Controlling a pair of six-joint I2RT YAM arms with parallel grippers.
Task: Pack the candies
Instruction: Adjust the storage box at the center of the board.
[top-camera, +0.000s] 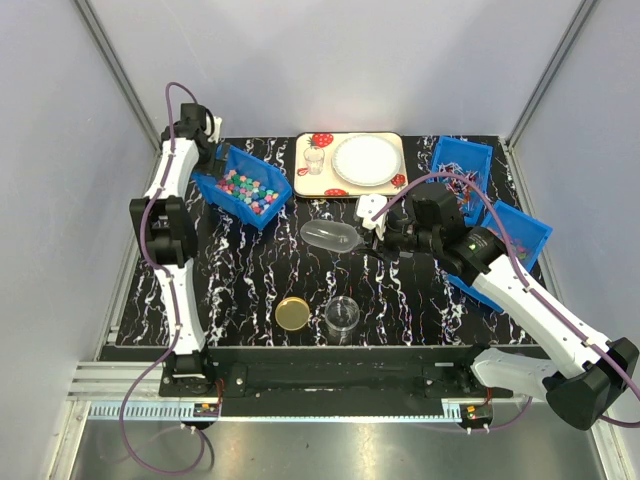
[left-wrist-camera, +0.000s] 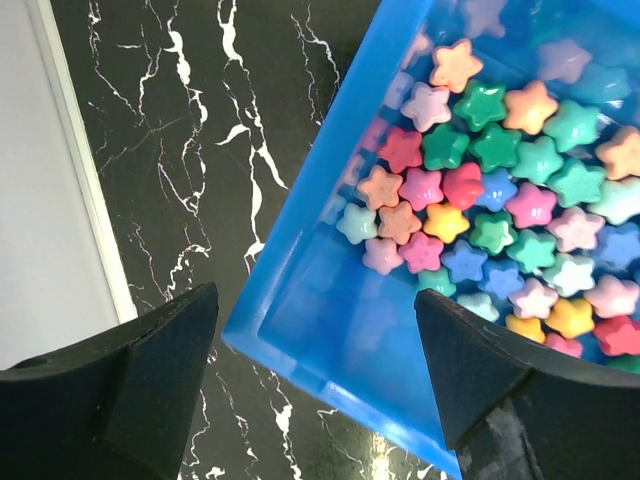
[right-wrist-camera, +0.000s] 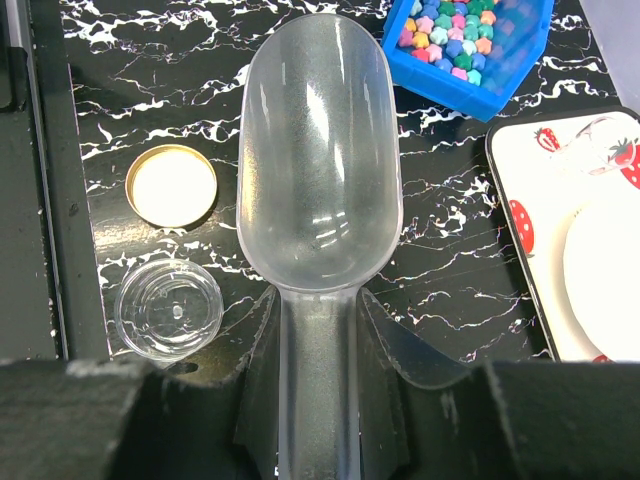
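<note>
Top view: the candies (top-camera: 250, 188) lie heaped in a blue bin (top-camera: 222, 190) at 10 o'clock on the worktop (top-camera: 250, 280), and the left arm (top-camera: 165, 190) reaches over that bin's far-left corner. The right arm (top-camera: 520, 290) comes in from 4 o'clock and holds a clear scoop (top-camera: 333, 237) near the middle. An open jar (top-camera: 342, 315) and its gold lid (top-camera: 293, 313) sit apart at 6 o'clock. A tray (top-camera: 303, 185) with a plate (top-camera: 366, 160) is at 12 o'clock, and two other blue bins (top-camera: 460, 165) are at 2 o'clock, both well clear of the path.

Left wrist view: the left jaws stand wide apart and empty, with one of the fingers (left-wrist-camera: 150, 380) outside the bin at 7 o'clock and the other at 5 o'clock over its inside. The star-shaped candies crowd towards 2 o'clock, so the corner between the jaws is bare. The step looks like steadying the bin: I would close on the wall at this bare corner, low enough to hold it firm, and trap no candy.

Right wrist view: the right jaws are clamped on the scoop's handle, and its bowl is empty, pointing to 12 o'clock. The bin is at 1 o'clock, the lid at 9, the jar at 8 and the tray at 3. Nothing blocks the way to the bin, but the tray's edge lies near, so the scoop should swing in low from the bin's open side
</note>
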